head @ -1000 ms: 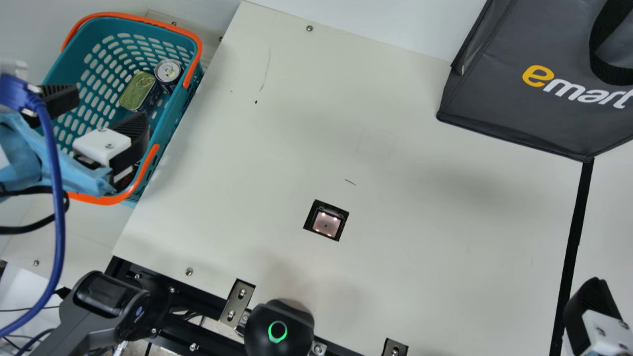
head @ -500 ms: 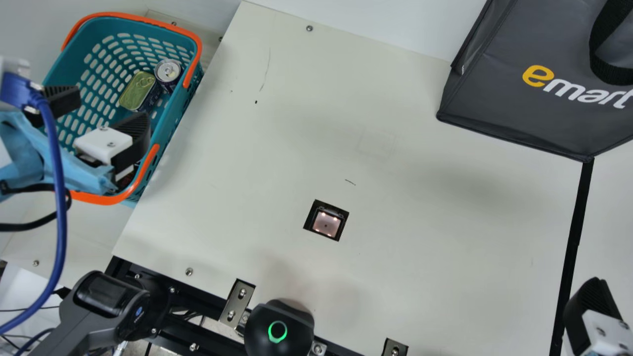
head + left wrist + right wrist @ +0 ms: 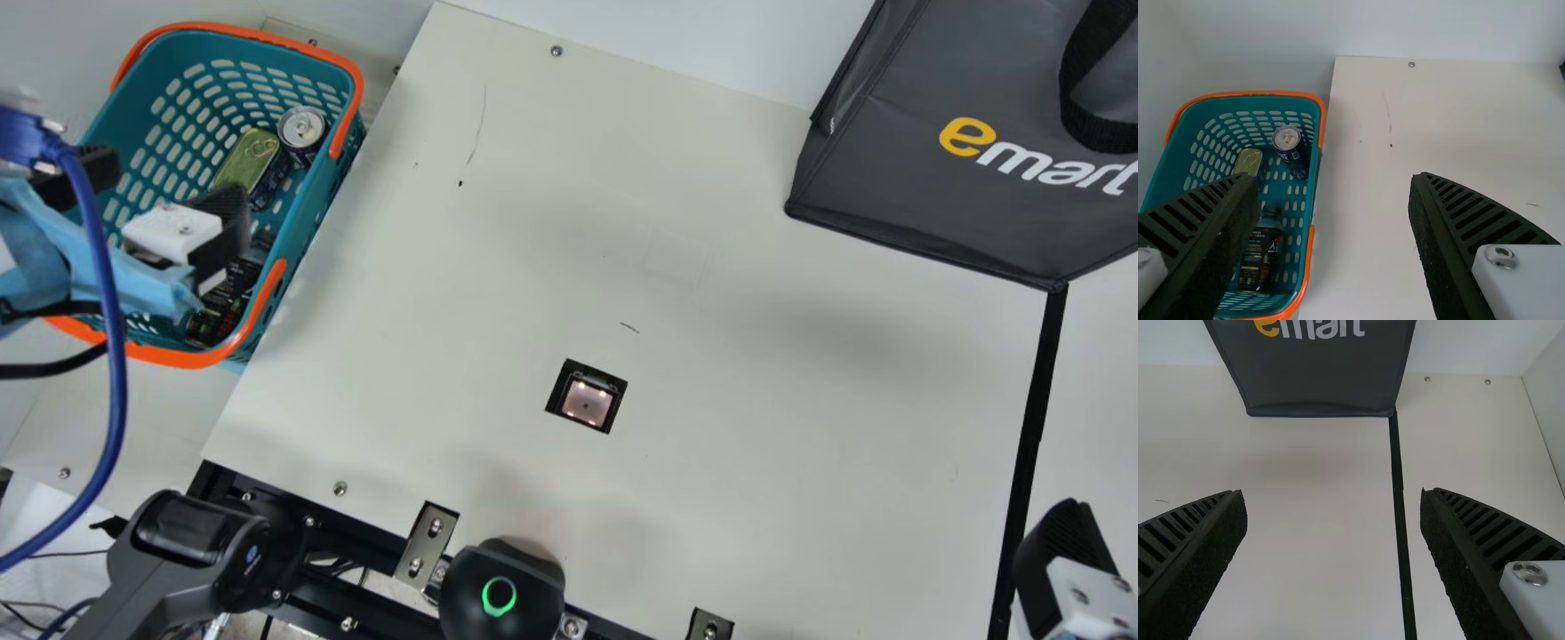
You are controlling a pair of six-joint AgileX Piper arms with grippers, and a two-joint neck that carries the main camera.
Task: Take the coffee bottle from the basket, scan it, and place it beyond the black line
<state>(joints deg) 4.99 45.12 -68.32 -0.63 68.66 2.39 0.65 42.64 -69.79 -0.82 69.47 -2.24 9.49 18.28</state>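
Observation:
Over the teal basket (image 3: 307, 222), my left gripper (image 3: 173, 182) stands open with nothing between its fingers. The dark coffee bottle (image 3: 227, 298) lies in the basket's near part, partly under that gripper. In the left wrist view the bottle (image 3: 1261, 257) shows beside one finger of the left gripper (image 3: 1331, 180), inside the basket (image 3: 1313, 200). My right gripper (image 3: 1062, 542) is at the lower right, by the black line (image 3: 1036, 418). The right wrist view has the right gripper (image 3: 1333, 493) open and empty above the black line (image 3: 1400, 507). A lit scanner window (image 3: 587, 397) is set in the table.
A can (image 3: 302, 129) and a flat tin (image 3: 247, 164) share the basket. A dark grey bag (image 3: 960, 196) stands at the back right. At the front edge are a black device with a green ring (image 3: 500, 596) and a handheld device (image 3: 191, 533).
My left gripper has shifted slightly left and toward the back over the basket, uncovering more of the bottle. The right gripper has kept still.

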